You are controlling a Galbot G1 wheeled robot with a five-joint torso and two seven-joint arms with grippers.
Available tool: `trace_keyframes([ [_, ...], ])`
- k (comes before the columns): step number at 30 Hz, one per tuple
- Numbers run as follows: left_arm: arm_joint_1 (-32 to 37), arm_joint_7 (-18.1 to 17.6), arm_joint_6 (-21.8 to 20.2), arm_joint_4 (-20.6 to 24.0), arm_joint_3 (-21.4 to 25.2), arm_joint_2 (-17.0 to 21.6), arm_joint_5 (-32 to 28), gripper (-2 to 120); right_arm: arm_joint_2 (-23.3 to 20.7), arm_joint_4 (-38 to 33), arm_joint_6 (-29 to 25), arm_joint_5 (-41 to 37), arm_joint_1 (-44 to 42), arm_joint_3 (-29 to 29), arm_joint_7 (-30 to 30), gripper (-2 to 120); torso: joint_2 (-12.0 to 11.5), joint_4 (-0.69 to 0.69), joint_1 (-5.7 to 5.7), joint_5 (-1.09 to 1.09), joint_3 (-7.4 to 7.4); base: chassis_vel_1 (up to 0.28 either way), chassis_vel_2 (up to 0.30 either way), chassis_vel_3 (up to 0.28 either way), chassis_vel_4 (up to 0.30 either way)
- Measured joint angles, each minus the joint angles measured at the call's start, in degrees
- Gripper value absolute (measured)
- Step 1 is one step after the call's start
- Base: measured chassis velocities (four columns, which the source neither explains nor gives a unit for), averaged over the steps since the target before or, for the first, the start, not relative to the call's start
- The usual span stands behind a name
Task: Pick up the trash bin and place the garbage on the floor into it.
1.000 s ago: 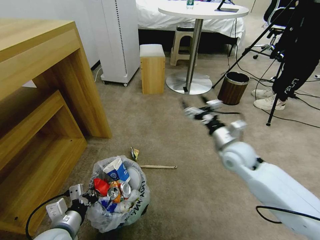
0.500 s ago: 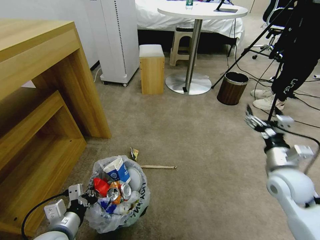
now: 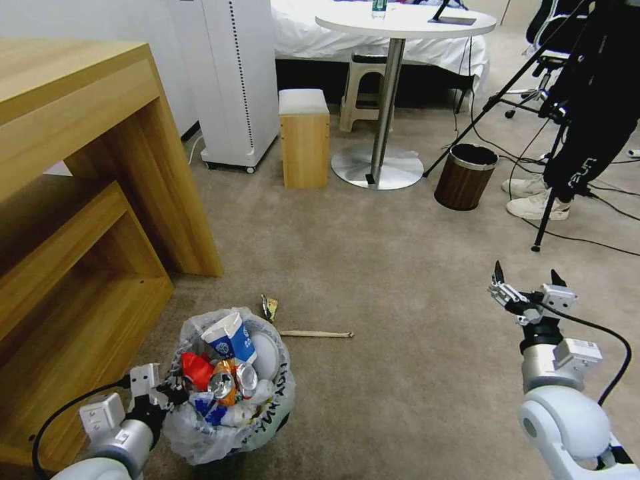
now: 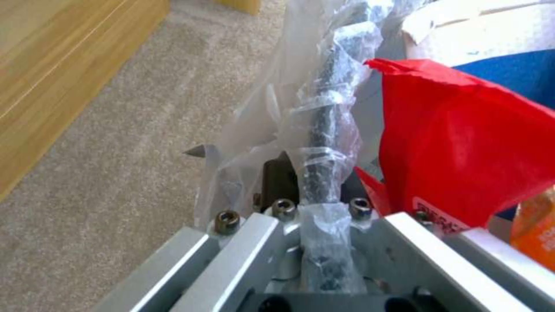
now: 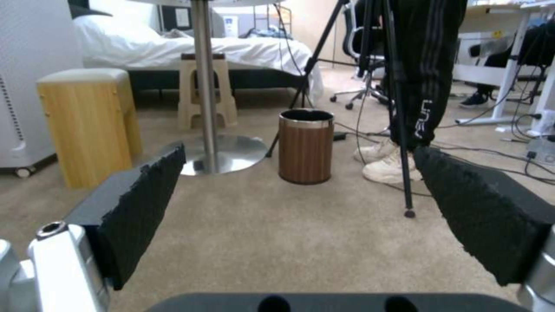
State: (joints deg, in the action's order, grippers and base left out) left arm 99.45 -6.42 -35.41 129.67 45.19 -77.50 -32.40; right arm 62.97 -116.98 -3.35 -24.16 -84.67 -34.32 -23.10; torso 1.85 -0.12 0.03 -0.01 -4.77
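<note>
At the far left a wooden desk [image 3: 80, 167] with a lower shelf runs out of the head view, cut off by the picture's edge. Beside its base, on the beige carpet [image 3: 373, 267], the left gripper [image 3: 175, 393] is clamped on the bag-wrapped rim of the trash bin [image 3: 230, 427]; the wrist view shows the black rim and crinkled plastic bag [image 4: 306, 143] pinched between the closed fingers [image 4: 277, 182], most of them hidden by plastic. The bin's black body is largely concealed under the bag, whose black lettering is too folded to read. The bin is heaped: one blue-and-white paper cup [image 3: 230, 337], one red wrapper [image 3: 193, 369], at least one crushed can [image 3: 245, 377], a white round piece [image 3: 265, 353] and more crumpled litter that cannot be told apart. Just beyond the bin two items lie on the carpet: a small crumpled wrapper [image 3: 269, 307] and a wooden stick [image 3: 317, 333], the two almost touching. Farther back stand a wooden stool [image 3: 305, 137], a round white table [image 3: 403, 20] on a metal pedestal, and a brown wood-grain bin [image 3: 465, 175], its inside too dark to make out. At the right, well apart from the litter, the right gripper [image 3: 527, 283] hangs above bare carpet, its two black-padded fingers [image 5: 138, 195] spread wide and holding nothing.
</note>
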Motion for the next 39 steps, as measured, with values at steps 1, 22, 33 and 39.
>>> trace_keyframes([
  [1,0.0,0.0,0.0,0.0,0.0,0.0,0.0,0,0.0,0.0,0.0,0.0,0.0,0.0,0.0,100,0.0,0.00,0.00,0.00,0.00,0.000,0.000,0.000,0.000],
  [22,0.5,-1.1,-0.5,0.7,0.0,-1.5,-0.9,0,3.1,3.4,-2.7,3.1,1.4,2.6,3.0,100,0.0,-0.01,0.00,0.01,0.00,0.000,0.000,0.000,0.000],
  [33,-0.1,-2.5,-1.1,0.6,0.3,-2.5,-2.2,0,1.8,5.4,-3.8,3.0,2.6,3.7,4.1,100,0.0,-0.01,0.00,0.01,0.00,0.000,0.000,0.000,0.000],
  [39,0.0,-2.7,-1.1,0.6,0.3,-3.0,-2.0,0,0.7,5.9,-3.9,2.4,3.5,4.0,4.2,100,0.0,-0.01,0.00,0.01,0.00,0.000,0.000,0.000,0.000],
])
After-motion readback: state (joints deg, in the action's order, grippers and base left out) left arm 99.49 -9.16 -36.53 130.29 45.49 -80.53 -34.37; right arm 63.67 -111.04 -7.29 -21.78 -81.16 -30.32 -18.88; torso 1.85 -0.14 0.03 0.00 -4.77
